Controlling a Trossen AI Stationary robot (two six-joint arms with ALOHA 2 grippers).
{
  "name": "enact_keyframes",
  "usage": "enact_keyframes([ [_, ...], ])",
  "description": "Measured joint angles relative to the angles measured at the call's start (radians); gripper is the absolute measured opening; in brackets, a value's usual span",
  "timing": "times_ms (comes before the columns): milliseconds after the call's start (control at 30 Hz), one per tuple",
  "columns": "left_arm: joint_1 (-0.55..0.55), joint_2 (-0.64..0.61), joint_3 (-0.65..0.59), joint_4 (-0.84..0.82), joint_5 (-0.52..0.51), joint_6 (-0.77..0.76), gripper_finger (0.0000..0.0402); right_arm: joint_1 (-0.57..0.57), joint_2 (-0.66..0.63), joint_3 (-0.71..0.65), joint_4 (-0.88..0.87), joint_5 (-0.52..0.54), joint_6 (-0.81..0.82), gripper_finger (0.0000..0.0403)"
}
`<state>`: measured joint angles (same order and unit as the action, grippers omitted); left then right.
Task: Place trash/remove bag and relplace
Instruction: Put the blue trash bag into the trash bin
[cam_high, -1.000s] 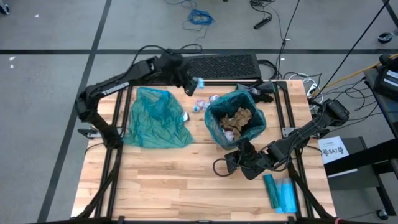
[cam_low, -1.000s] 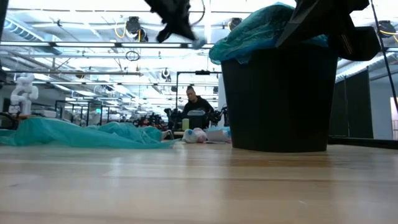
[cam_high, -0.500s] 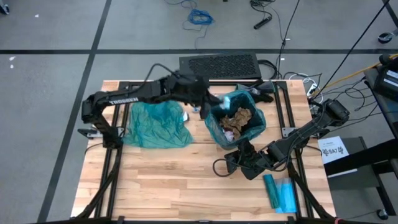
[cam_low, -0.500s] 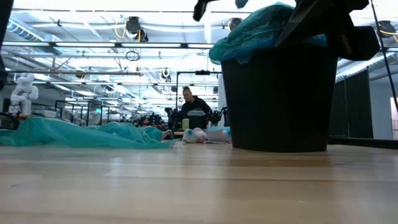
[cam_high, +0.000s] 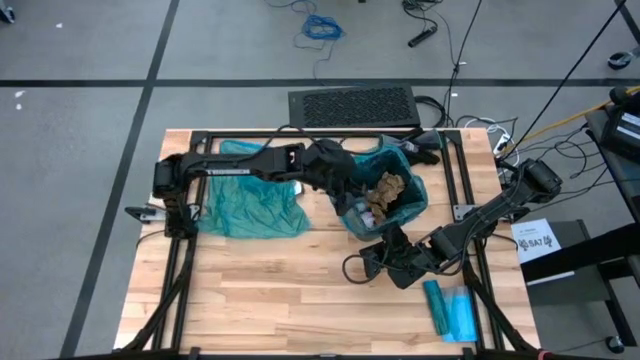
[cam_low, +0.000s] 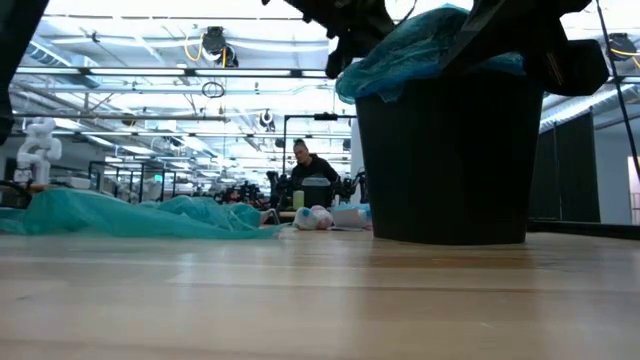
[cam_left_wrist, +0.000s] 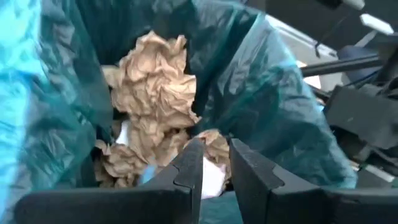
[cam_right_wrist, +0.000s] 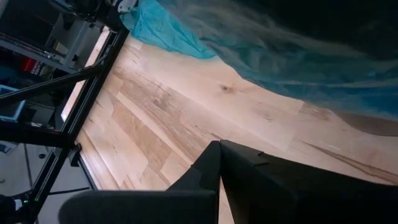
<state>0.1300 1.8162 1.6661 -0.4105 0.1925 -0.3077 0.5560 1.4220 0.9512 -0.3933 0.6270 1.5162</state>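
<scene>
A black bin (cam_high: 378, 203) lined with a teal bag (cam_left_wrist: 261, 93) stands right of the table's middle. Brown paper wads (cam_left_wrist: 155, 87) fill it. My left gripper (cam_left_wrist: 216, 155) hangs over the bin's left rim (cam_high: 352, 198), pointing slantwise down into it, its fingers a little apart. A white and pale-blue wad (cam_left_wrist: 211, 179) lies just beyond the fingertips among the brown ones. More trash wads (cam_low: 320, 217) rest on the table behind the bin. My right gripper (cam_high: 384, 256) waits shut at the bin's near side, high over the wood (cam_right_wrist: 219, 144).
A loose teal bag (cam_high: 250, 195) lies spread on the table's left half. A flat blue-teal packet (cam_high: 452, 310) lies near the front right edge. A black cable loop (cam_high: 353, 268) lies beside my right gripper. A person (cam_low: 313, 172) sits in the room beyond.
My left gripper, carrying a pale-blue wad, has swung from the far side left of the bin toward the right and down, and now hangs over the bin's left rim. The bin, the loose bag and my right arm have kept still.
</scene>
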Motion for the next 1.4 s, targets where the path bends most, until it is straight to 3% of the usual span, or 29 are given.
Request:
enact_keyframes([
  [167,0.018,-0.054,0.022,0.021,-0.003,0.073,0.0079,0.000,0.000,0.000,0.001,0.000,-0.002,0.0000],
  [333,0.056,-0.115,0.068,0.003,-0.101,0.151,0.0079,0.000,0.000,0.000,0.001,0.000,-0.011,0.0000],
  [433,0.099,-0.133,0.069,-0.081,-0.166,0.157,0.0080,0.000,0.000,0.000,0.001,0.000,-0.012,0.0000],
  [700,0.263,-0.129,0.031,-0.397,-0.212,0.139,0.0080,0.000,0.000,0.000,0.000,0.000,-0.013,0.0000],
  [1067,0.329,-0.092,-0.144,-0.415,-0.155,0.130,0.0080,-0.002,0.000,0.000,0.001,0.000,-0.010,0.0000],
  [1400,0.325,0.077,-0.153,-0.406,-0.064,0.131,0.0080,-0.020,0.000,0.000,0.033,0.001,-0.010,0.0000],
])
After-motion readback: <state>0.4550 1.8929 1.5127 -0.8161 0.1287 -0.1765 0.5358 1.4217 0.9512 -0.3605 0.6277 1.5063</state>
